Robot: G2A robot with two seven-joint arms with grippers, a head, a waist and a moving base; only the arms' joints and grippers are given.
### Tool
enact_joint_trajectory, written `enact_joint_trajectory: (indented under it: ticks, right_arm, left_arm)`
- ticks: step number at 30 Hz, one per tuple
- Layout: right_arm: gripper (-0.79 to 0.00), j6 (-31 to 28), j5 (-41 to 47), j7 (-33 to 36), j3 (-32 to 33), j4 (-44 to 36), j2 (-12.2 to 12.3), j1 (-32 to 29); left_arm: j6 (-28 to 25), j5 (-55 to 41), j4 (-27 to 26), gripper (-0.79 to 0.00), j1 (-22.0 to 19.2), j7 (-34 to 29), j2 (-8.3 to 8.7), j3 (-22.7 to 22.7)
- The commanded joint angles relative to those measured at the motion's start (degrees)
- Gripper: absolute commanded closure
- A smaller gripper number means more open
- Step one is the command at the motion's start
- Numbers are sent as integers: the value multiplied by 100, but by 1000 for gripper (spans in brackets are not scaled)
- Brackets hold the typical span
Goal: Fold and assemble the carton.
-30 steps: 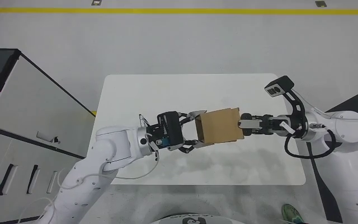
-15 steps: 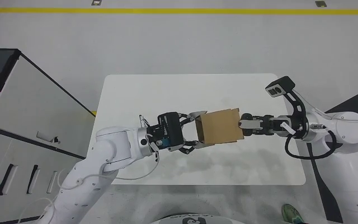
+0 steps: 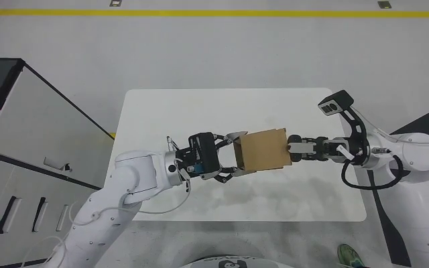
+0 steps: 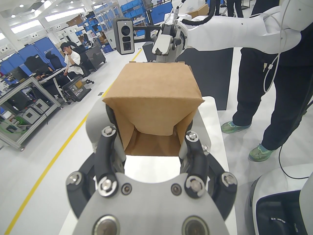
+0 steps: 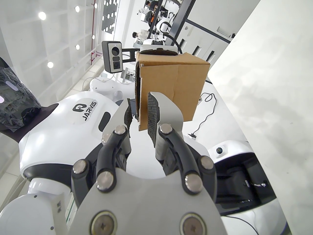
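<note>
Grey floor spreads around the work area, crossed at the far side by a yellow line. The left wrist view looks out on a bright hall with blue racks and desks. A white cabinet with a dark edge stands on the side of the left arm. The white table has rounded corners and a bare top.

The carton, brown and box-shaped, hangs over the middle of the table between the two arms, with one end toward each gripper.

The left gripper has its jaws spread wide, one finger pressed to each side wall of the carton at its open end. Between those jaws a top flap hangs down into the opening and the brown inside shows beneath it. Straight ahead of them, past the far end, sits the right gripper.

The right gripper has its jaws partly open at the end of the carton, with nothing pinched between its ribbed pads. The box body extends ahead of those jaws, with the left gripper at its far end.

Compared with a second earlier, the carton and both arms sit in the same places, and no shift can be made out.
</note>
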Motion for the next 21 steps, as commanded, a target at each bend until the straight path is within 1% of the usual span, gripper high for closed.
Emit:
enact_joint_trajectory:
  ticks: [1,5,10,11,12,14,16,21]
  right_arm:
    - [-151,-2,-1,-5,-5,6,1,6]
    - [-154,5,-6,-12,-26,22,1,25]
    - [-123,-2,-6,-16,-60,31,1,58]
    - [-114,2,-6,-13,-68,34,1,62]
    - [-77,10,-7,-8,-75,36,1,68]
    - [-52,22,-25,-8,-84,39,3,77]
    - [-9,35,-25,1,-93,41,4,82]
    - [0,71,-74,6,-97,43,11,92]
  left_arm:
    - [-4,0,5,0,-6,2,0,5]
    - [5,-4,20,0,-18,6,0,1]
    - [-17,0,26,0,-33,12,1,0]
    - [-18,-1,28,0,-36,13,1,1]
    - [-17,-2,31,0,-40,13,1,2]
    - [-29,-5,38,0,-48,9,1,9]
    - [-29,-11,42,0,-57,12,0,12]
    - [-28,-7,49,0,-73,-1,0,20]
